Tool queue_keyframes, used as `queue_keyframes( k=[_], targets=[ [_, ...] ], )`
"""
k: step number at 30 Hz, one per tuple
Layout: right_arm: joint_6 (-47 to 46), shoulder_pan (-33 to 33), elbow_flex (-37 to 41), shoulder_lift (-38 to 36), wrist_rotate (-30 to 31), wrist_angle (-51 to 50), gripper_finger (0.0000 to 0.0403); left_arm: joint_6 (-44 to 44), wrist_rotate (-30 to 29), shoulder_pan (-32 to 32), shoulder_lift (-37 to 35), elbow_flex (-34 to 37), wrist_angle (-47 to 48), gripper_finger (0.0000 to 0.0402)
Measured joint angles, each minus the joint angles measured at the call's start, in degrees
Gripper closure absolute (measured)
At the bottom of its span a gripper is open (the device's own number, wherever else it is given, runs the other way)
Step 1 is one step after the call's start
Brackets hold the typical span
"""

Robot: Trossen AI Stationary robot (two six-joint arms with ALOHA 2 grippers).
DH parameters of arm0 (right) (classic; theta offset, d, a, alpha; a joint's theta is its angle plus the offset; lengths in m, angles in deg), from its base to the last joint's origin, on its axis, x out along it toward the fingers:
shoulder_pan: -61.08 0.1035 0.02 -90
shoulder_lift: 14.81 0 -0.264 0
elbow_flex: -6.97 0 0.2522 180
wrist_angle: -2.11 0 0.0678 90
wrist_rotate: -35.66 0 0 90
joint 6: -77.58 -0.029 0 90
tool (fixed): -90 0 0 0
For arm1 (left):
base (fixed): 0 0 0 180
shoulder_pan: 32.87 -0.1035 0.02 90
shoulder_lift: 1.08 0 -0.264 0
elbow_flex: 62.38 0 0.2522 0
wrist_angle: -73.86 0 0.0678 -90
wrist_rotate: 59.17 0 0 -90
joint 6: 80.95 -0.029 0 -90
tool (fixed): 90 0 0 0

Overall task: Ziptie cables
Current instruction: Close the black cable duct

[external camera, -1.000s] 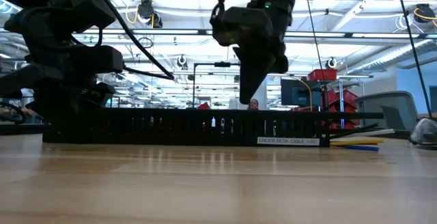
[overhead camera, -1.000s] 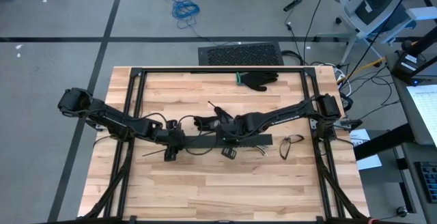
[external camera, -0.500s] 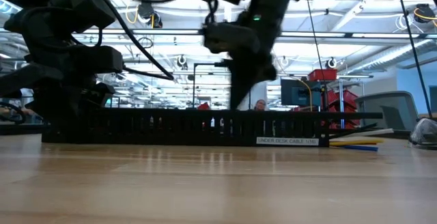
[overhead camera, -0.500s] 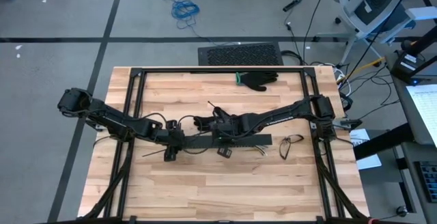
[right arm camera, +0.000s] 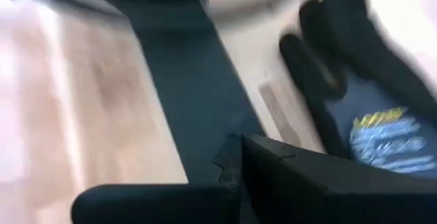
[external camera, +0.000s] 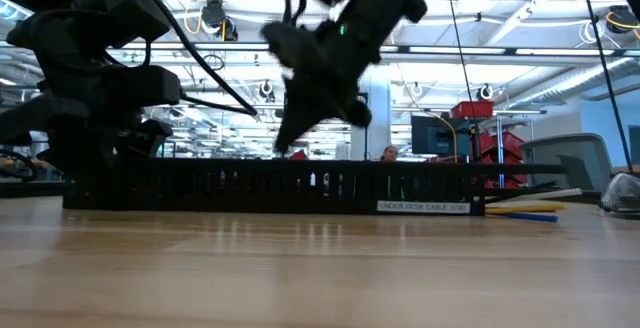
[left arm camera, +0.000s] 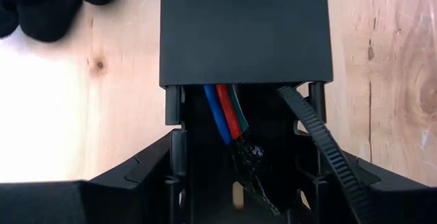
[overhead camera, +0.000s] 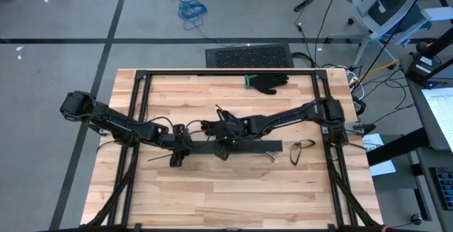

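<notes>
Three cables [left arm camera: 224,113] (blue, red, green) under black channel [left arm camera: 246,29]

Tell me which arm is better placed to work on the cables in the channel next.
Probably the left: the left gripper sits at the channel end, jaws straddling it, cables in front. The right gripper is shut above the channel.

2 dark jointed arms trail looping black cables; a green light glows.
</notes>
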State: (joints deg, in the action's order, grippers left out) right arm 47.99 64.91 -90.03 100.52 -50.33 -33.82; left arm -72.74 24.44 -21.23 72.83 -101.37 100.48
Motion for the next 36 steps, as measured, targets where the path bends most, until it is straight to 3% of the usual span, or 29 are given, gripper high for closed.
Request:
queue_keyframes(
  k=[4,11,18,28,36],
  targets=[
    [-0.90,0.22,-0.38,-4.08,0.60,-0.57,0.0403,-1.10,0.57,-0.04,0.00,0.00,-0.15,0.0144],
    [-1.78,2.57,-0.24,-5.01,0.58,-1.17,0.0403,2.31,5.48,-1.53,0.00,-0.22,0.21,0.0134],
    [-1.12,4.31,-0.26,-5.22,0.62,-4.94,0.0403,6.37,12.39,-2.71,0.02,-5.35,8.45,0.0100],
    [1.47,4.53,-0.37,-7.37,3.73,-10.21,0.0403,5.77,12.40,-2.67,0.02,-13.66,17.16,0.0070],
    [1.75,4.91,-0.39,-11.22,9.14,-18.77,0.0403,1.83,9.46,-2.90,0.99,-15.69,15.24,0.0069]
  ],
)
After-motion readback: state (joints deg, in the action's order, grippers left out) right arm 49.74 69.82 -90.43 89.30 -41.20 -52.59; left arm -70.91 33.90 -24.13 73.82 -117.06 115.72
